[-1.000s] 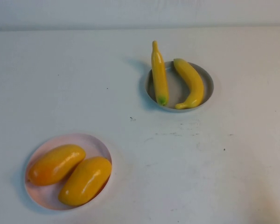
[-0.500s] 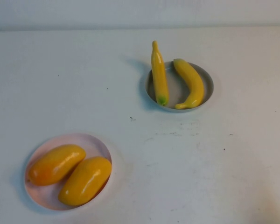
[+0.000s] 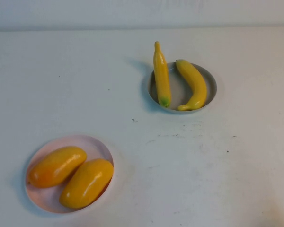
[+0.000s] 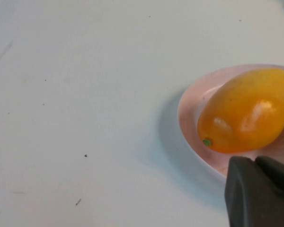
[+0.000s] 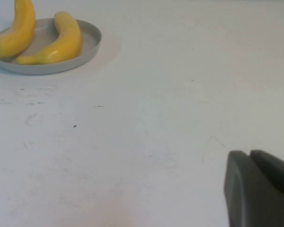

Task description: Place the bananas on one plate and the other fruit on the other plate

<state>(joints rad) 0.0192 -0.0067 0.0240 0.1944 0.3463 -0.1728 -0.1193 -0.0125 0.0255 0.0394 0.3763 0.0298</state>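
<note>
Nothing has moved since the earlier frames; fruit and plates lie exactly as they did. The white table [image 3: 203,170] carries the pale pink plate [image 3: 100,147] near its near-left corner, with both mango-like fruits [image 3: 57,166] side by side on it, touching. The smaller grey plate [image 3: 211,85] sits toward the far edge, right of centre; the two bananas [image 3: 162,78] rest on it, one poking over its far rim. The left gripper [image 4: 260,189] hangs just beside the pink plate, jaws closed, holding nothing. The right gripper [image 5: 258,187] is pulled back over bare table, well apart from the grey plate, likewise closed and empty. The sorting looks finished; the sound course is to keep both arms clear and not nudge either plate.
</note>
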